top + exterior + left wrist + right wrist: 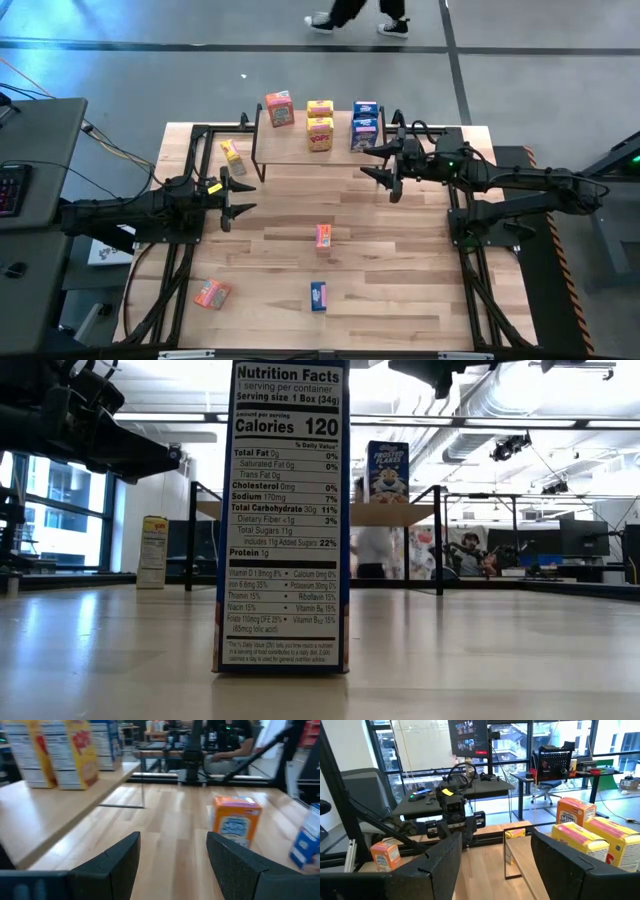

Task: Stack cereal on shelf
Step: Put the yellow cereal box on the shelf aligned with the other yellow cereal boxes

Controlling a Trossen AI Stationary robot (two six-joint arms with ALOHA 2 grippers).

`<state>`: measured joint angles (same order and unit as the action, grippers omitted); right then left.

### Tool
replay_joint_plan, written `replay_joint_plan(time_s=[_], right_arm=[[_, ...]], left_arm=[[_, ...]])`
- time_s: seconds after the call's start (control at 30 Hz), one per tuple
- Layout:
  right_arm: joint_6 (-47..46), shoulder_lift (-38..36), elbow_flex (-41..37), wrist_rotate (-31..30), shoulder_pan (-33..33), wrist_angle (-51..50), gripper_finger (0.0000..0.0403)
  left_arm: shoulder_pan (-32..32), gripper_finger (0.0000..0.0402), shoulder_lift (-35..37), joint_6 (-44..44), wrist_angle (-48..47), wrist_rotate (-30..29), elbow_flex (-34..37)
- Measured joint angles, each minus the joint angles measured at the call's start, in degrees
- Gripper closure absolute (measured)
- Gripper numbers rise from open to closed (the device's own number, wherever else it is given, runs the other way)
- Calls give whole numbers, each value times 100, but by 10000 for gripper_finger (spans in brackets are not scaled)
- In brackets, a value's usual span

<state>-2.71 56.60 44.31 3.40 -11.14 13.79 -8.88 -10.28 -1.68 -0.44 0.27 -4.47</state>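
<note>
Nearest the table's front edge, a blue box (318, 295) stands upright and an orange box (211, 293) is seen lying flat. Farther in, a small orange-red box (324, 235) stands upright mid-table, just ahead of the left gripper (238, 199), whose fingers are held apart and empty; it is judged the nearer arm, with the box's long axis vertical. Beyond, the right gripper (385, 170) is held open and empty beside the shelf (300, 152), where five boxes are already set.
</note>
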Motion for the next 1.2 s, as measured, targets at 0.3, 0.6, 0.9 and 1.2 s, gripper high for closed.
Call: replay_joint_plan(time_s=[0.3, 0.6, 0.9, 1.2], right_arm=[[37, 9, 289, 0, -22, -302, 171], [183, 15, 882, 0, -22, -1004, 171], [172, 15, 999, -3, -22, -1538, 171], [170, 13, 999, -362, -22, -1842, 171]], left_arm=[[0, 183, 2, -601, 40, -803, 2], [0, 183, 0, -606, 78, -849, 2], [9, 183, 0, 814, 500, -800, 4], [9, 183, 2, 956, 2492, -663, 4]])
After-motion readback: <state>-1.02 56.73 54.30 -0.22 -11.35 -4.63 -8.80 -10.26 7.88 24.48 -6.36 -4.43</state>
